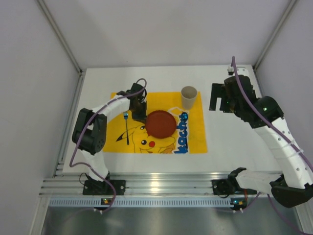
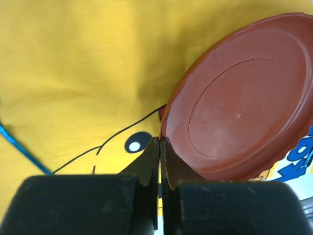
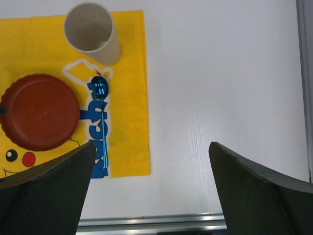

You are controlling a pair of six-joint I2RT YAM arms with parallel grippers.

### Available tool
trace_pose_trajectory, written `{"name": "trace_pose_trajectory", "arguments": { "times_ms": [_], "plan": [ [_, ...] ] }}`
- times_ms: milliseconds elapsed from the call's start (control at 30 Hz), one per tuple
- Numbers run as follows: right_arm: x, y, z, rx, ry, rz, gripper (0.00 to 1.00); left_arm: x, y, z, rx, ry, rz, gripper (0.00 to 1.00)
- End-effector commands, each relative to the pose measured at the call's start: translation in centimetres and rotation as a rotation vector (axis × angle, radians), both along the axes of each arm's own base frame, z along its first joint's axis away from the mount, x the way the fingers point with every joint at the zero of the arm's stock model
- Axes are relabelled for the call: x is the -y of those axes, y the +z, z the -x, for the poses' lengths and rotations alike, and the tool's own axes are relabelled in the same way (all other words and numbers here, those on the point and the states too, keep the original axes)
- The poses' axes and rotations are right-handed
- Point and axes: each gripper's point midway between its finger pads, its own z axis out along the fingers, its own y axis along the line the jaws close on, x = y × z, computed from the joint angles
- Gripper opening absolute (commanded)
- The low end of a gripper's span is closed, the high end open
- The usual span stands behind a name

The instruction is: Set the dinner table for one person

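White dinner table [image 1: 234,147] lies under a yellow cloth [image 1: 195,139]. We see the left arm [image 1: 110,105] reaching in, left gripper [image 2: 159,147] pinched closed against the rim of the brown plate [image 2: 239,112], while the right gripper [image 3: 151,147] hovers with its fingers spread wide.

top view: fixed, high at the near edge, looking down on the whole tabletop [image 1: 230,142]. left wrist view: very close and low, facing the yellow cloth [image 2: 73,73] and brown plate [image 2: 239,112]. right wrist view: higher, looking down, sharing both.
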Motion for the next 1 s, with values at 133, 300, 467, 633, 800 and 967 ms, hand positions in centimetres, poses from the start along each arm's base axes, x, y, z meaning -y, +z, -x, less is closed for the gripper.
{"name": "trace_pose_trajectory", "arguments": {
  "times_ms": [133,300,467,633,800,967],
  "plan": [
    [0.0,1.3,-1.2,0.059,0.005,-0.024,1.00,-3.0,1.2,1.3,0.035,0.027,-0.056,0.00],
    [0.1,1.2,-1.5,0.055,0.017,-0.015,1.00,-3.6,0.9,1.4,0.029,0.045,-0.078,0.00],
    [0.4,1.5,-1.8,0.058,0.021,-0.006,1.00,-3.9,1.2,1.1,0.046,0.053,-0.091,0.32],
    [0.8,1.6,-1.8,0.081,0.008,-0.018,1.00,-4.3,2.6,0.9,0.063,0.068,-0.097,0.81],
    [0.1,3.8,-1.6,0.170,0.047,-0.088,1.00,-5.4,6.5,0.8,0.145,0.103,-0.123,0.92],
    [-0.3,7.0,-1.1,0.339,0.086,-0.176,1.00,-6.1,14.0,0.1,0.323,0.134,-0.099,0.96]
  ]
}}
